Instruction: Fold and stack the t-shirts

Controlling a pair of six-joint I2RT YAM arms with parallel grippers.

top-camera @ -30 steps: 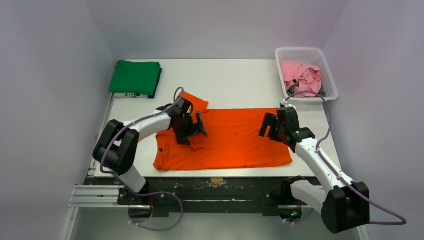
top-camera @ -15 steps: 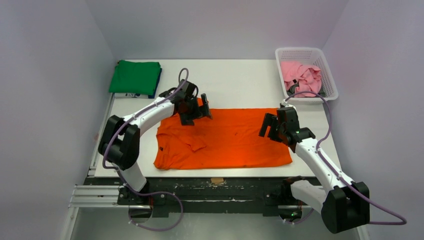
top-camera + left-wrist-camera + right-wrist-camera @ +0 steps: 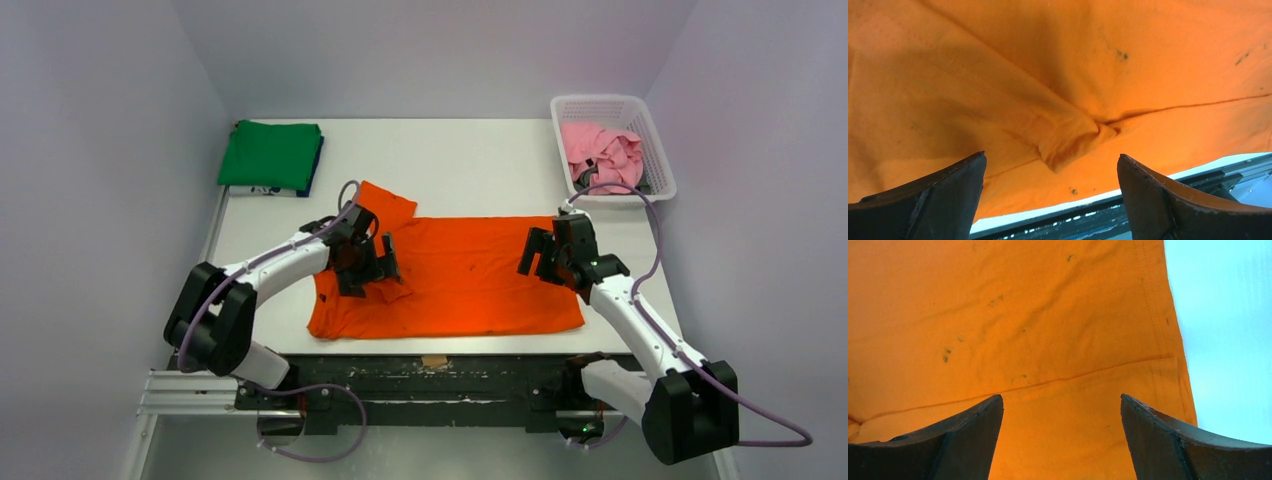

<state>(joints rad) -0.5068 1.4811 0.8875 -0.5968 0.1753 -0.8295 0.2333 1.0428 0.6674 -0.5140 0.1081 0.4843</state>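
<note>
The bright orange t-shirt (image 3: 460,280) lies spread across the table's middle, one sleeve (image 3: 385,203) sticking out at the far left and a folded-in sleeve bunched near its left side (image 3: 1073,140). My left gripper (image 3: 368,268) hovers open and empty over that bunched sleeve. My right gripper (image 3: 548,256) hovers open and empty over the shirt's right part (image 3: 1048,340), near its hem. A folded green t-shirt (image 3: 270,155) lies on a dark blue one (image 3: 314,170) at the far left corner. The pink t-shirt (image 3: 600,150) is crumpled in the basket.
The white lattice basket (image 3: 655,150) stands at the far right corner. Bare white table (image 3: 480,160) lies behind the orange shirt. The table's near edge and metal rail (image 3: 1158,200) run just past the shirt's front.
My left gripper swung up to the far sleeve, then came back toward me over the bunched sleeve. The far sleeve lies much as it did before. The right arm has not moved.
</note>
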